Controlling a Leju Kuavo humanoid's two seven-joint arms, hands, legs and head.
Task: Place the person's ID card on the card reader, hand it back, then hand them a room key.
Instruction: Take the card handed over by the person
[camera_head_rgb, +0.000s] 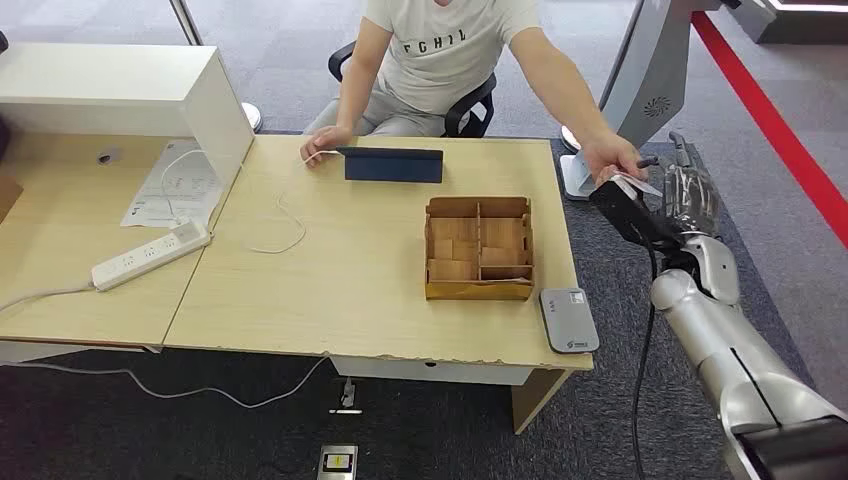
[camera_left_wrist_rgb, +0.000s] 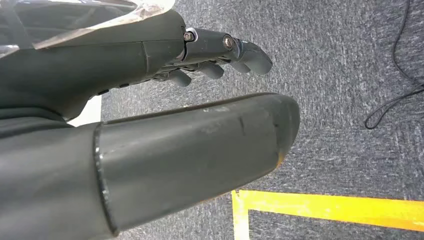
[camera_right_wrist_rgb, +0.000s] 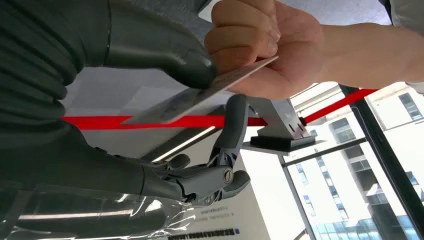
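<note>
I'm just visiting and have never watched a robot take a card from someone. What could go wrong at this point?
1. The ID card sits between the right hand's thumb and one finger while the person's hand also holds it; if the person lets go before the pinch is firm, it may fall to the carpet.
2. This exchange happens beyond the table's edge, and the card reader lies at the near corner, so the carry could bump the wooden box.

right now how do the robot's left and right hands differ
The right hand is raised off the table's right edge, meeting the person's hand; the left hand hangs over grey carpet beside a yellow floor line. The right hand pinches the ID card between thumb and finger, with the person also gripping it; the left hand holds nothing, fingers loosely extended. Both are dark grey, many-fingered hands.
</note>
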